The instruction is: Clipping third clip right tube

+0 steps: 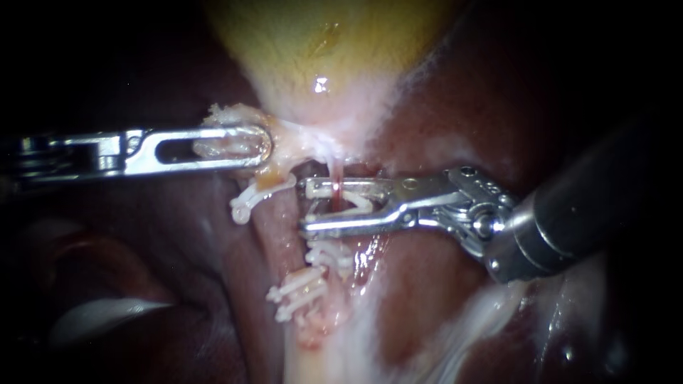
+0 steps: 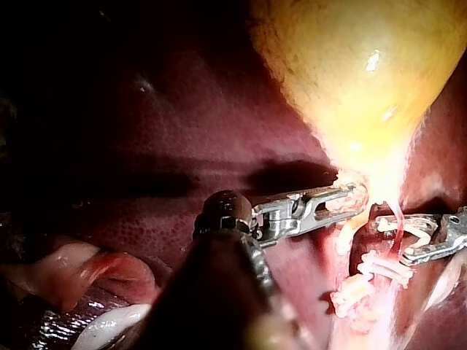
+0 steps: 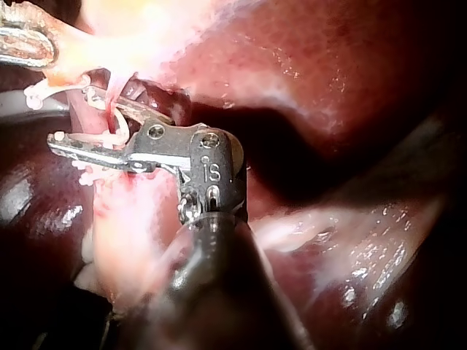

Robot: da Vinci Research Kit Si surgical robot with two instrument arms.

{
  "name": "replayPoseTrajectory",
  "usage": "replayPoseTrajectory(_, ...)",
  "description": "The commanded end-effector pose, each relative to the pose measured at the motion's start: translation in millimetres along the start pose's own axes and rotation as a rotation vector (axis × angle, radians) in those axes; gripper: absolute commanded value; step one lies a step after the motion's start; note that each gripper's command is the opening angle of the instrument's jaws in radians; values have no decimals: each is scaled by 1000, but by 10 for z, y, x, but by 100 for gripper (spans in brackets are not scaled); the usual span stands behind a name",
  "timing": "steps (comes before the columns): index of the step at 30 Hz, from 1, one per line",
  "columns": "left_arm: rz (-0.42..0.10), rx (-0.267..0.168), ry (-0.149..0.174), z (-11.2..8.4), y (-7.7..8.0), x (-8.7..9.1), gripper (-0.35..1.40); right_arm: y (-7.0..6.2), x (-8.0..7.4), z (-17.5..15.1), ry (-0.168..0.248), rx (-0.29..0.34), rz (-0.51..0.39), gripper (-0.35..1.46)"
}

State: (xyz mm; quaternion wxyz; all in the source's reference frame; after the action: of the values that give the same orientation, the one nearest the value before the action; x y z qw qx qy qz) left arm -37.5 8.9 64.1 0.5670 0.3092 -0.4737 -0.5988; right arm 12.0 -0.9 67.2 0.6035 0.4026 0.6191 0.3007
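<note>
while left instrument (image 1: 235, 146) jaws clamp the gallbladder (image 1: 320, 43), right instrument (image 1: 306, 206) jaws hold a clip (image 1: 353, 206) astride the tube (image 1: 334, 183).

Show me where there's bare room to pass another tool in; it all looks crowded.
Bare liver lies open below the right instrument, and more below the left instrument. Crowded: where the left grips the neck of the gallbladder and the right holds a clip astride the tube, with set clips just below.
</note>
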Motion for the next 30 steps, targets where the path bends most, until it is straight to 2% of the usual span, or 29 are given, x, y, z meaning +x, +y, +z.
replayPoseTrajectory(1,0,0,0,0,0,0,-33,1,0,-1,-2,0,1,47)
replayPoseTrajectory(5,0,0,0,0,1,0,-33,1,0,-1,-2,2,13,45)
replayPoseTrajectory(8,0,0,0,0,1,0,-33,0,-1,-4,-3,4,19,36)
replayPoseTrajectory(11,0,0,0,0,1,0,-33,0,-1,-8,-3,2,19,12)
replayPoseTrajectory(15,0,0,0,0,1,0,-33,2,0,-10,4,-18,19,-35)
replayPoseTrajectory(21,0,0,0,0,1,0,-33,7,1,-14,15,-51,18,-35)
replayPoseTrajectory(26,0,0,0,0,0,0,-33,7,1,-17,-4,-60,18,-35)
replayPoseTrajectory(30,0,0,0,0,0,0,-33,7,1,-17,-4,-60,18,-35)
